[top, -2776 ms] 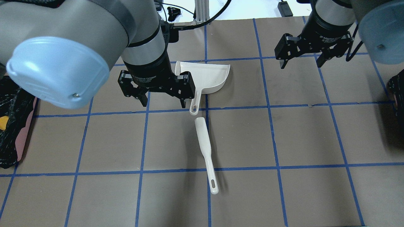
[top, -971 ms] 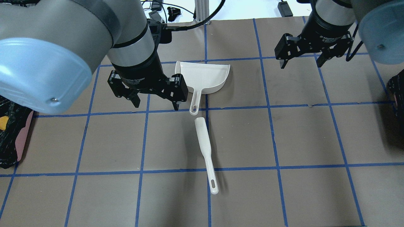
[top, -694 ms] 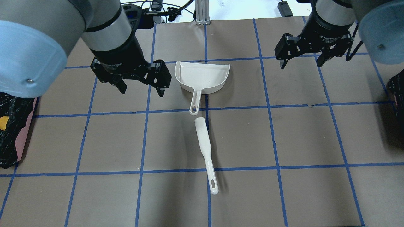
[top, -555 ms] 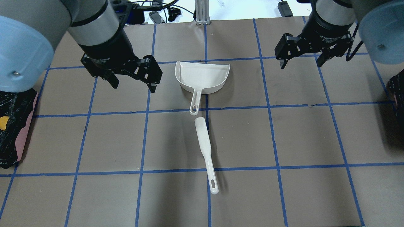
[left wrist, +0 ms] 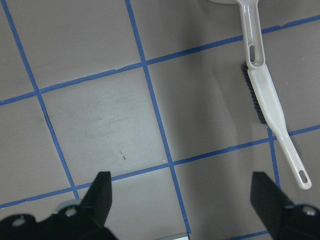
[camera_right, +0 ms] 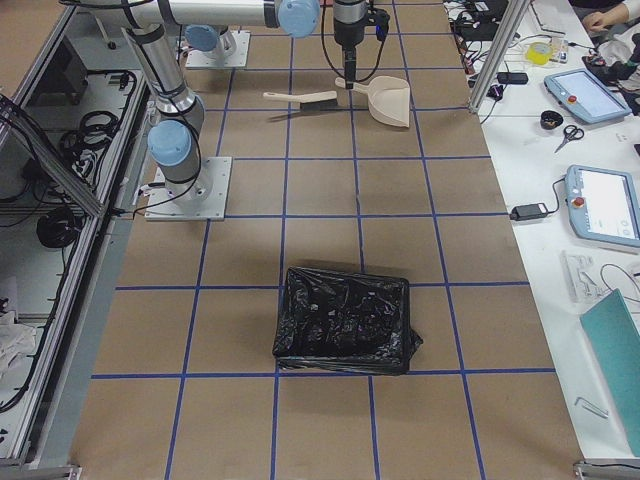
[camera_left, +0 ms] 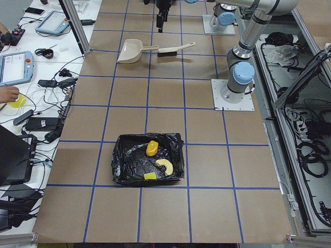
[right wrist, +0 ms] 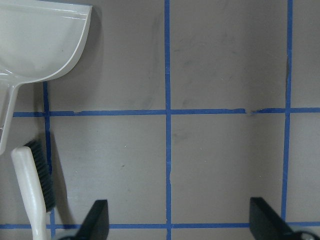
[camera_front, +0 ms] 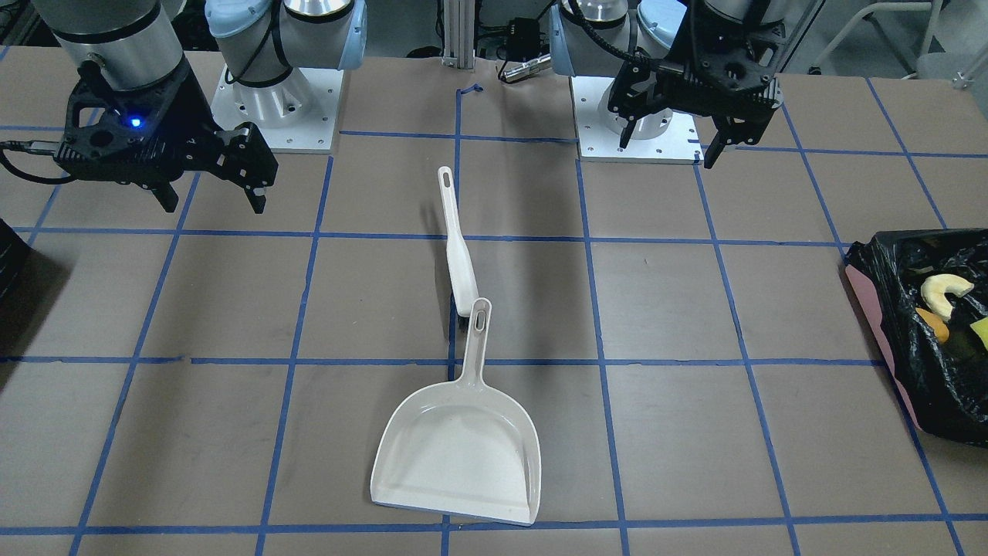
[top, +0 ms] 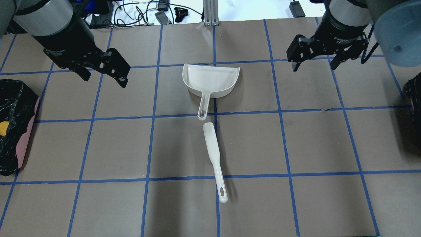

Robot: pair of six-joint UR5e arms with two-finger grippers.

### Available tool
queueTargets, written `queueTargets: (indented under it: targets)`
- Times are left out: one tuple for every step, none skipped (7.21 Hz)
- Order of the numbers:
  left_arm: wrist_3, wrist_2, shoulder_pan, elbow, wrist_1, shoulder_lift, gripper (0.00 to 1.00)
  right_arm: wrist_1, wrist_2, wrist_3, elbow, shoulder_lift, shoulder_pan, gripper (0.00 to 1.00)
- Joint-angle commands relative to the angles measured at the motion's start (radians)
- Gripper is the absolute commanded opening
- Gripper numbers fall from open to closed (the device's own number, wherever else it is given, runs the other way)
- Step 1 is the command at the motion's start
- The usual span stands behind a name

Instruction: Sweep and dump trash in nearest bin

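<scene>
The trash lies inside the bin (camera_front: 880, 328), pinkish-red and lined with a black bag, at the table's left end: a cream crescent (camera_front: 946, 289), an orange lump (camera_front: 932, 325) and a yellow-green wedge (camera_front: 980, 332). In the exterior left view the crescent (camera_left: 165, 165), lump (camera_left: 152, 148) and wedge (camera_left: 150, 176) sit in the bin (camera_left: 124, 165). The white dustpan (top: 210, 80) and white brush (top: 213, 158) lie mid-table, untouched. My left gripper (top: 102, 75) hangs open and empty, left of the dustpan. My right gripper (top: 314, 67) hangs open and empty to its right.
A second black-lined container (camera_right: 345, 320) stands at the table's right end, its edge (top: 415, 95) showing in the overhead view. Blue tape lines grid the brown tabletop. Cables and devices lie beyond the far edge. A person's hand (camera_left: 8, 94) rests on a side desk.
My left gripper, still open, has drawn away from the dustpan handle toward the left side of the table. Right gripper, dustpan and brush have not moved.
</scene>
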Motion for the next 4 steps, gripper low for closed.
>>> queueTargets:
  targets:
    - [0.009,0.001,0.015,0.004,0.001,0.008,1.00,-0.001,-0.001,0.006,0.001,0.000,0.001,1.00]
    - [0.009,0.002,0.015,-0.002,-0.006,0.014,1.00,-0.001,-0.002,0.003,0.001,0.000,0.001,1.00]
    - [0.009,0.002,0.015,-0.002,-0.007,0.017,1.00,-0.001,-0.001,0.001,0.001,0.000,0.001,1.00]
    - [0.009,0.002,0.015,-0.002,-0.007,0.019,1.00,-0.001,0.001,0.000,0.001,0.002,0.001,1.00]
